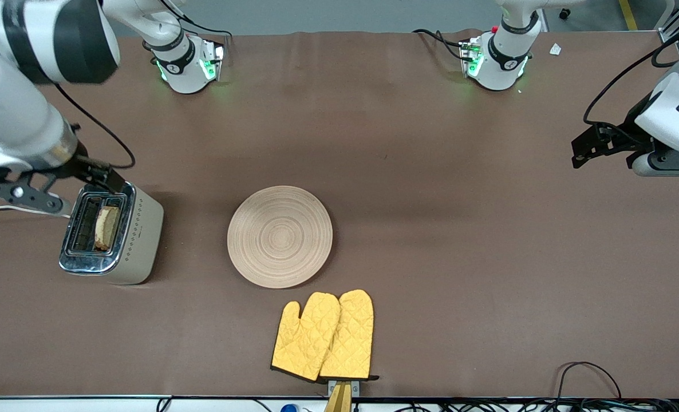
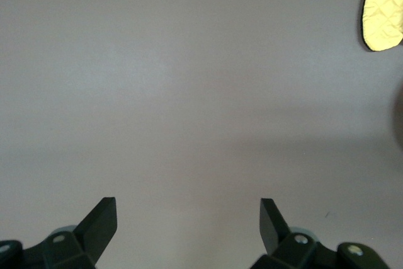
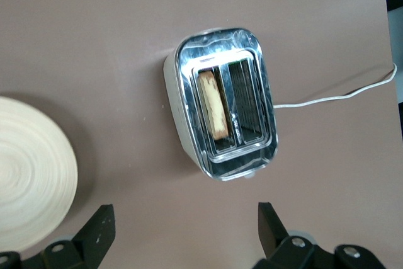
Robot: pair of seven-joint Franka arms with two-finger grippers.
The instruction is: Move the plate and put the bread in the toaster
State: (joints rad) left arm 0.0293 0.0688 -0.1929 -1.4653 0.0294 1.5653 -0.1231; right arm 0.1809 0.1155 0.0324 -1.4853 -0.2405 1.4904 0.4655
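I see my right gripper (image 3: 182, 234) spread wide and holding nothing, up over the toaster (image 1: 112, 236) near the right arm's end of the table. The bread (image 1: 106, 227) stands in one slot; the plate (image 1: 280, 236) lies mid-table. My left gripper (image 2: 189, 228) waits, fully spread and empty, over bare table.

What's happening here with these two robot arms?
The bread already stands in one slot of the toaster. The right gripper hangs open above the toaster, holding nothing. The plate lies bare mid-table. The left gripper waits open over bare table at its own end.
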